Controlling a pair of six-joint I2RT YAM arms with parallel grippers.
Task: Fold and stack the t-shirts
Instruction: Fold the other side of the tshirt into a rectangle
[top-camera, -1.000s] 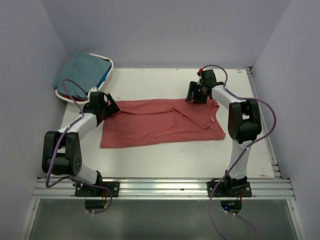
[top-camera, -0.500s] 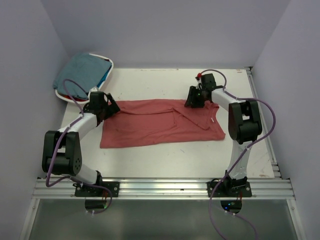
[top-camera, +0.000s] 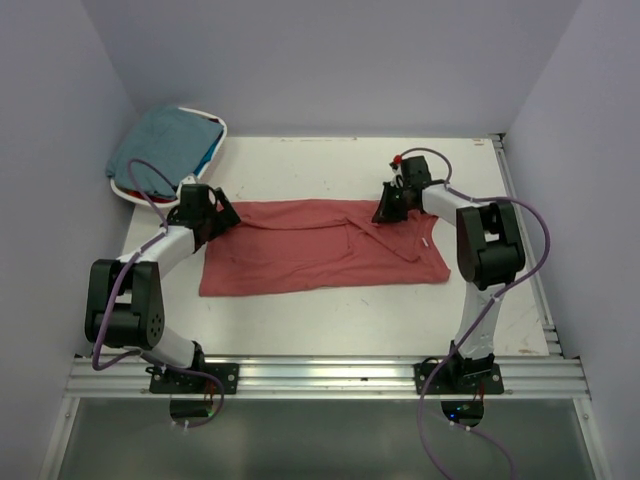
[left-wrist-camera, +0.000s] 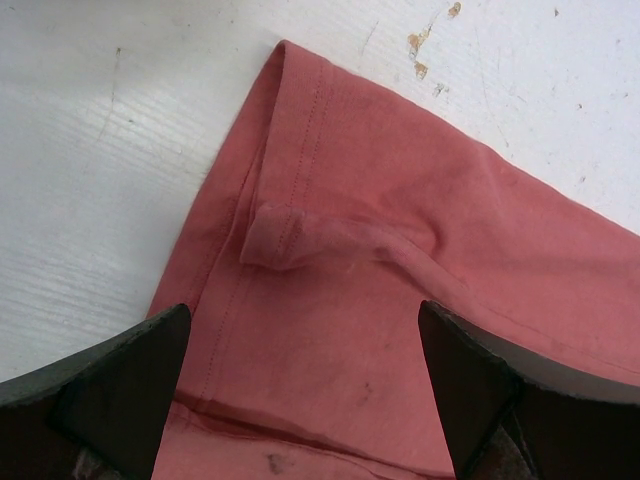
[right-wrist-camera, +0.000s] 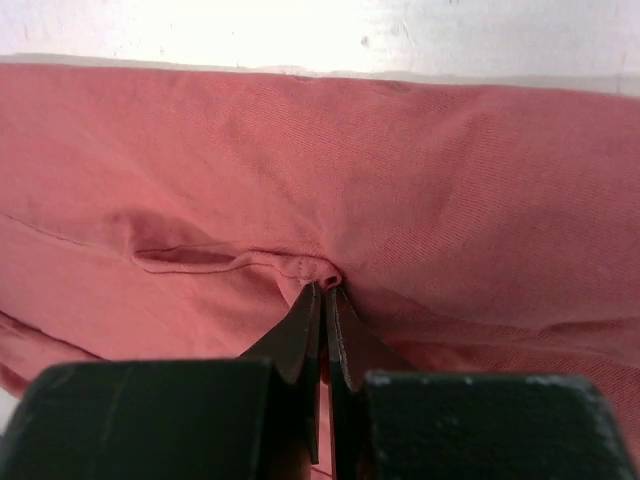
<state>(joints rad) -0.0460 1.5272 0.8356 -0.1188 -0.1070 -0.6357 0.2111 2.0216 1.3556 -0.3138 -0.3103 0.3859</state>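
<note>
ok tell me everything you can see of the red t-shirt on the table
The red t-shirt is faded brick-red soft knit cloth with stitched hems and a few small dark marks. It lies spread flat, lengthwise left to right, on the white table, with a flap folded over on its right part. The right gripper is shut on a pinch of cloth near its far edge; the open left gripper hangs over its far left corner, where a hem is rolled up.
</note>
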